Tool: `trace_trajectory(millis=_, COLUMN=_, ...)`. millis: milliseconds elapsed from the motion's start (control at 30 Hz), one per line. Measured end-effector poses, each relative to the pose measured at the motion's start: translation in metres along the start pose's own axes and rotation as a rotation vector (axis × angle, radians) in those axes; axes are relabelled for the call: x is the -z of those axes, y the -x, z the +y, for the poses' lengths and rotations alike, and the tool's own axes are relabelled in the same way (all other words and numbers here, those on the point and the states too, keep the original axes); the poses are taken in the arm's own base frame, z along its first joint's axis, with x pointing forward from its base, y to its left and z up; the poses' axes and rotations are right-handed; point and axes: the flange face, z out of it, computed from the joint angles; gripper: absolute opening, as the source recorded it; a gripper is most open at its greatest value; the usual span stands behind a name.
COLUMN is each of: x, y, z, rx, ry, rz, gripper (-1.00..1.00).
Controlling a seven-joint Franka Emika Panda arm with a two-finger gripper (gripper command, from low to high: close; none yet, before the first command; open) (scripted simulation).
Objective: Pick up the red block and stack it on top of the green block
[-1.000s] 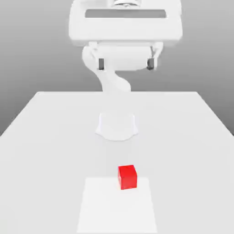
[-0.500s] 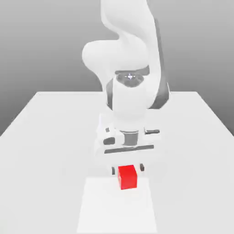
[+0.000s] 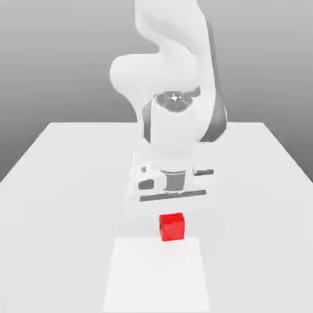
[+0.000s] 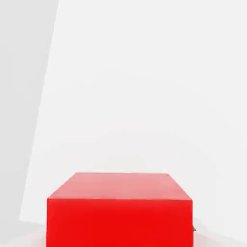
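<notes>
White table (image 3: 61, 183) under grey backdrop had the red block (image 3: 172, 227) just above it at the far edge of a paler square patch (image 3: 156, 275), gripper (image 3: 172, 214) straight above with jaws pinching it, presumably ready for carrying towards the stack

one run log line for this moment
stage: grasp | claw: shut on red block | block: just above white table | green block: unseen

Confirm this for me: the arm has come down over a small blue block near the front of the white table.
Wrong on the colour. The block is red, not blue, as the exterior view shows; the hand view shows the same red faces up close. The rest stands: the arm is down over it, near the front of the white table.
</notes>
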Motion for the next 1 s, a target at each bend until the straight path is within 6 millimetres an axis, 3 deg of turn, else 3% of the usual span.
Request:
trace_trajectory(millis=67, x=0.008, y=-0.021, z=0.0, rx=-0.082, ry=0.0, rz=0.0, gripper=-1.0)
trace_trajectory(millis=167, x=0.015, y=-0.069, z=0.011, rx=-0.266, ry=0.0, rz=0.0, gripper=-1.0)
trace_trajectory(millis=433, x=0.029, y=-0.19, z=0.055, rx=-0.724, ry=0.0, rz=0.0, gripper=-1.0)
trace_trajectory(millis=600, x=0.035, y=-0.259, z=0.106, rx=-1.012, ry=-0.001, rz=0.0, gripper=-1.0)
trace_trajectory(millis=800, x=0.042, y=-0.329, z=0.192, rx=-1.363, ry=-0.003, rz=-0.001, gripper=-1.0)
trace_trajectory(millis=867, x=0.026, y=-0.34, z=0.21, rx=-1.425, ry=-0.003, rz=-0.001, gripper=-1.0)
trace_trajectory(millis=933, x=-0.004, y=-0.343, z=0.214, rx=-1.44, ry=-0.003, rz=-0.001, gripper=-1.0)
trace_trajectory(millis=967, x=-0.016, y=-0.343, z=0.215, rx=-1.443, ry=-0.002, rz=-0.001, gripper=1.0)
trace_trajectory(millis=1000, x=-0.016, y=-0.343, z=0.215, rx=-1.443, ry=-0.003, rz=-0.001, gripper=1.0)
